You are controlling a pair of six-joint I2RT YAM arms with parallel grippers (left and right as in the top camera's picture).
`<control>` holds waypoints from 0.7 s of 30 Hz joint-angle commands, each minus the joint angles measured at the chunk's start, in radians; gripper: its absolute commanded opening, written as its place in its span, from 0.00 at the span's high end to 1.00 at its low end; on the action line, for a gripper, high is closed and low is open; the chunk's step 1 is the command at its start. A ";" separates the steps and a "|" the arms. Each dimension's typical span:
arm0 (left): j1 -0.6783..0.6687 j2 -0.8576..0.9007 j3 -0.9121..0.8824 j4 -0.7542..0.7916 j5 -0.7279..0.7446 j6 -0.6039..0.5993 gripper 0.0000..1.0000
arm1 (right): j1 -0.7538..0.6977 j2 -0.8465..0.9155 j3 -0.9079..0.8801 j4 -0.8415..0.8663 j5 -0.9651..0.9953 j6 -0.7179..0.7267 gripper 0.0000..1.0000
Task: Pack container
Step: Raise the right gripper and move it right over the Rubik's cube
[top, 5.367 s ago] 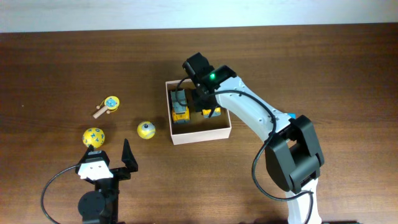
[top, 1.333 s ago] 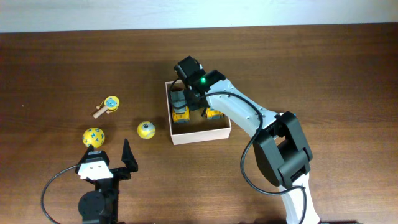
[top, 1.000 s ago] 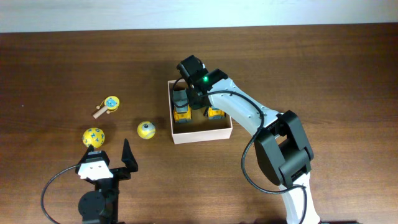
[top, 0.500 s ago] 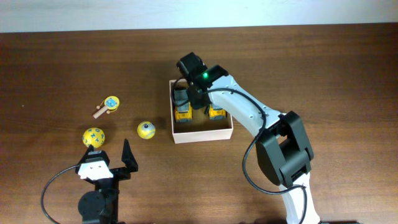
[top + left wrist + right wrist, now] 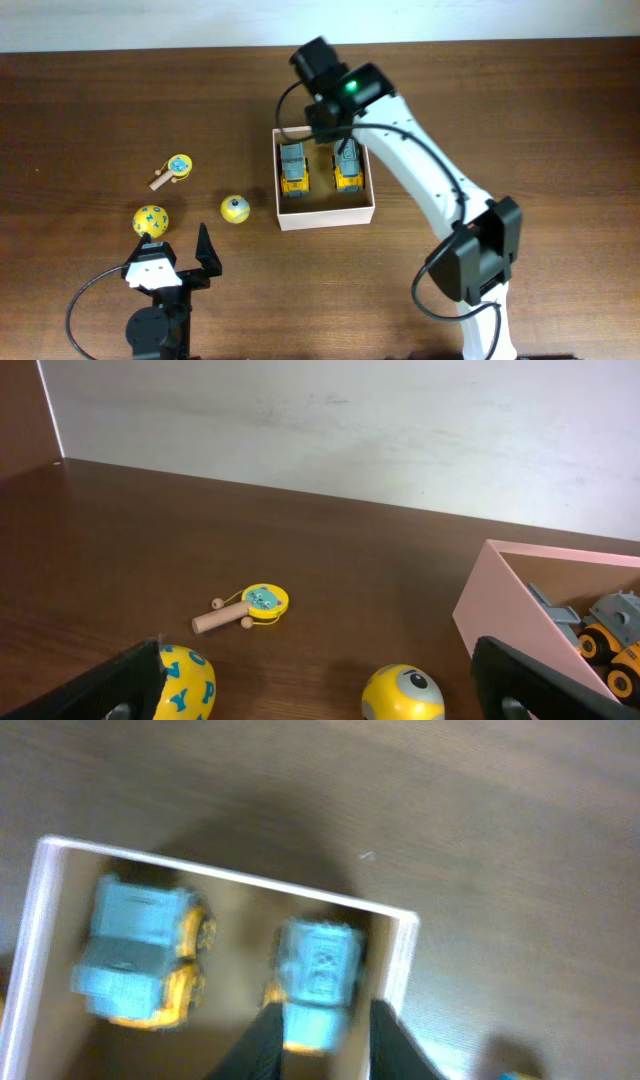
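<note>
At the near left edge of the desk (image 5: 540, 150) the left arm sits folded low. Its end effector (image 5: 172, 248) points toward the far side, fingers spread wide with nothing between them. A patterned yellow ball (image 5: 151, 220) lies just beyond its left finger, a smaller yellow ball (image 5: 234, 209) lies to the right, and a small handled drum toy (image 5: 172, 170) lies farther off. The container (image 5: 325, 220) stands mid-desk, near the small ball but apart from it. It holds a left toy truck (image 5: 293, 168) and a right toy truck (image 5: 347, 167) side by side, a gap between them. The right arm rises from the near right and passes the container's far right corner. Its end effector (image 5: 322, 1010) hangs above the far wall, fingers slightly parted and gripping nothing. Broad desk stretches right of the container.
</note>
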 commanded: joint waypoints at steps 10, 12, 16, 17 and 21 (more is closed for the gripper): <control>0.006 0.003 -0.007 0.003 0.014 0.016 0.01 | -0.301 -0.041 0.068 -0.211 0.054 0.008 0.01; 0.006 0.003 -0.007 0.003 0.014 0.016 0.01 | -0.346 -0.052 0.068 -0.246 0.047 0.008 0.01; 0.006 0.003 -0.007 0.003 0.014 0.016 0.01 | -0.417 -0.113 0.068 -0.309 0.019 0.011 0.01; 0.006 0.003 -0.007 0.003 0.014 0.016 0.01 | -0.439 -0.146 0.068 -0.328 0.012 0.011 0.01; 0.006 0.003 -0.007 0.003 0.014 0.016 0.01 | -0.489 -0.236 0.068 -0.386 -0.017 0.011 0.01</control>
